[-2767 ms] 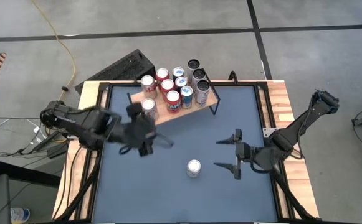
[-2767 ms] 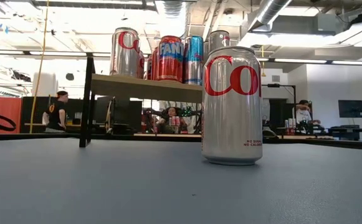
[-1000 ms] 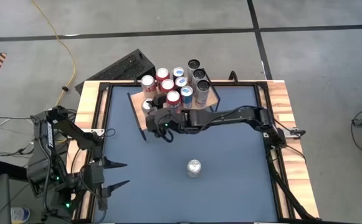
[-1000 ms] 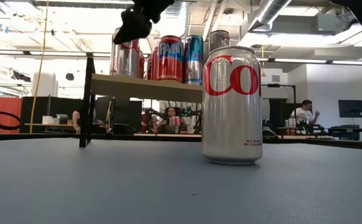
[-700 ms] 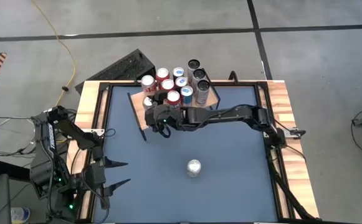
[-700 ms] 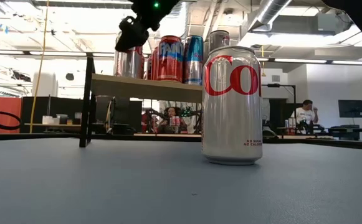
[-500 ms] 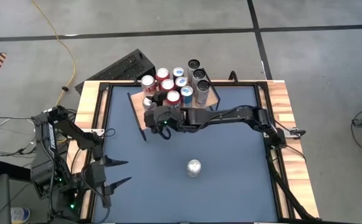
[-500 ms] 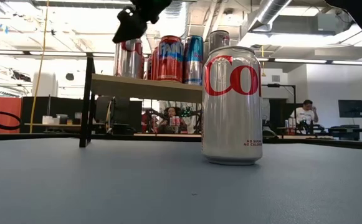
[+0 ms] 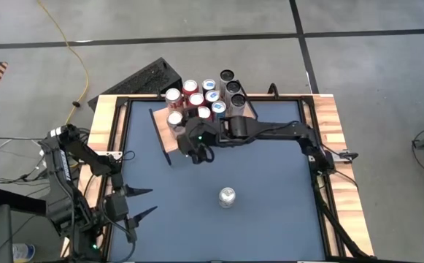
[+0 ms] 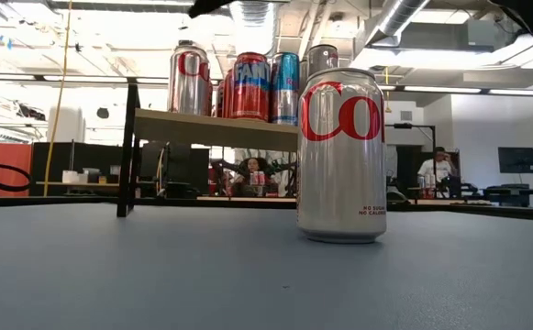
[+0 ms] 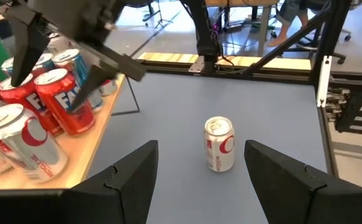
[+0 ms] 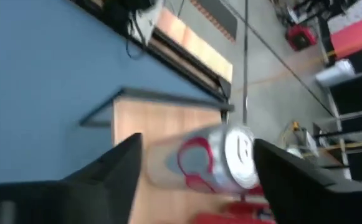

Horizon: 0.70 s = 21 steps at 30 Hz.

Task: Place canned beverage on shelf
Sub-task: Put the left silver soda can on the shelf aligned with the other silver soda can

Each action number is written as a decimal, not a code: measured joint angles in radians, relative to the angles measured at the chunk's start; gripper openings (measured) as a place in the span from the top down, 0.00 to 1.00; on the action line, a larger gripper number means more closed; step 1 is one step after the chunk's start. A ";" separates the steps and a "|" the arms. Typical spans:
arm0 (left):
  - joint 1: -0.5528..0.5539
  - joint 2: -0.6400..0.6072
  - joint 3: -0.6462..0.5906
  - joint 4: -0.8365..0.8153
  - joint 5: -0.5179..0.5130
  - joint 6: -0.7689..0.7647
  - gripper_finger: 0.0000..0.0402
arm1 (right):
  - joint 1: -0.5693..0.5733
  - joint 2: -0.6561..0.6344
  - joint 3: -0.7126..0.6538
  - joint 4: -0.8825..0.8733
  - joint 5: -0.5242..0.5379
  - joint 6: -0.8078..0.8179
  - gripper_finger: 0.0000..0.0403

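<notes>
Silver can on the table, well apart from right tool

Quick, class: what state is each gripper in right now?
Left gripper: open, empty.
Right gripper: open, empty.

High view: looks straight down from well above, taking in the whole table, both arms and the surrounding floor.
Low view: sits at tabletop height, facing level across the table into the room, very near the lone can.
Left wrist view: looks across the table from its near left corner.
Right wrist view: close over the shelf.
Shared: shelf.
</notes>
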 joint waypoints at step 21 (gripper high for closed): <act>-0.005 0.000 0.000 0.015 0.008 -0.027 0.43 | -0.085 0.036 -0.001 0.061 0.018 -0.079 1.00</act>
